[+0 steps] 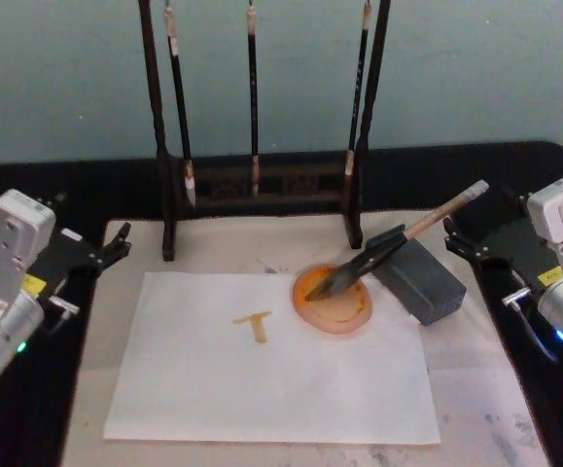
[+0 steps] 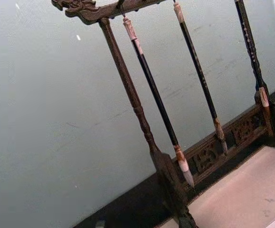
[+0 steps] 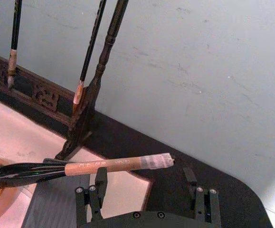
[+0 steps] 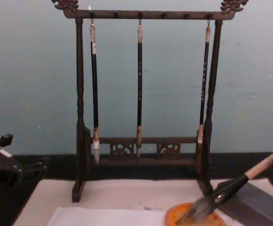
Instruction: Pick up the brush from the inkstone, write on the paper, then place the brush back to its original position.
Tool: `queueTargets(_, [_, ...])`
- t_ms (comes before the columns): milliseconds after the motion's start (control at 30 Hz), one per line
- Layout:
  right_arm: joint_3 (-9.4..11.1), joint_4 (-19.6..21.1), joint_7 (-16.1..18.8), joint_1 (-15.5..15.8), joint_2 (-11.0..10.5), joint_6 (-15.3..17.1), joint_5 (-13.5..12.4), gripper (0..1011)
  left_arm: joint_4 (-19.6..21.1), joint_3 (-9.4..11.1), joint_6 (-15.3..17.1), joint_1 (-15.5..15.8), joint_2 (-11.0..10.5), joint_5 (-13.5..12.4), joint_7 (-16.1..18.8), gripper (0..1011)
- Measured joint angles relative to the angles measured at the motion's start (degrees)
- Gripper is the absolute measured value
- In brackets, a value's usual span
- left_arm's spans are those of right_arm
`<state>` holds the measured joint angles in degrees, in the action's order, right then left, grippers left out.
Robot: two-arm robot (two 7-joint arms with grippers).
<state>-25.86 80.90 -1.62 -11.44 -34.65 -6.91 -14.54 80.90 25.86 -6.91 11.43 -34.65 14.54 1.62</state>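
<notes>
Just beyond the spread fingers (image 3: pixel 100 183) of the right gripper (image 3: pixel 145 178) lies the brush (image 3: pixel 104 166).

A calligraphy practice corner, staged against a plain teal wall (image 4: pixel 32 70): carved brush rack (image 4: pixel 145 14), three hanging brushes (image 4: pixel 139 80), cream mat (image 1: pixel 116 258).

The brush (image 1: pixel 398 243) has a pale, matt wood-like upper handle, a glossy dark lower part and soft grey-brown hair. The paper (image 1: pixel 262 389) is thin, smooth, matt white. It lies on a duller, cloth-like cream mat (image 1: pixel 495 409). The far rack (image 4: pixel 145 14) is dark carved wood. The orange dish (image 1: pixel 344 326) looks wet and shiny. The grey block (image 1: pixel 427 282) to its right is matt.
</notes>
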Motion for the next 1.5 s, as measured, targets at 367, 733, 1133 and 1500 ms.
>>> queueTargets(367, [0.0,0.0,0.0,0.0,0.0,0.0,0.0,1000,0.0,0.0,0.0,0.0,0.0,0.0,0.0,1010])
queueTargets(733, [0.0,0.0,0.0,0.0,0.0,0.0,-0.01,1000,0.0,0.0,0.0,0.0,0.0,0.0,0.0,1010])
queueTargets(1133, [0.0,0.0,0.0,0.0,0.0,0.0,0.0,1000,0.0,0.0,0.0,0.0,0.0,0.0,0.0,1010])
queueTargets(1500, [0.0,0.0,0.0,0.0,0.0,0.0,0.0,1000,0.0,0.0,0.0,0.0,0.0,0.0,0.0,1010])
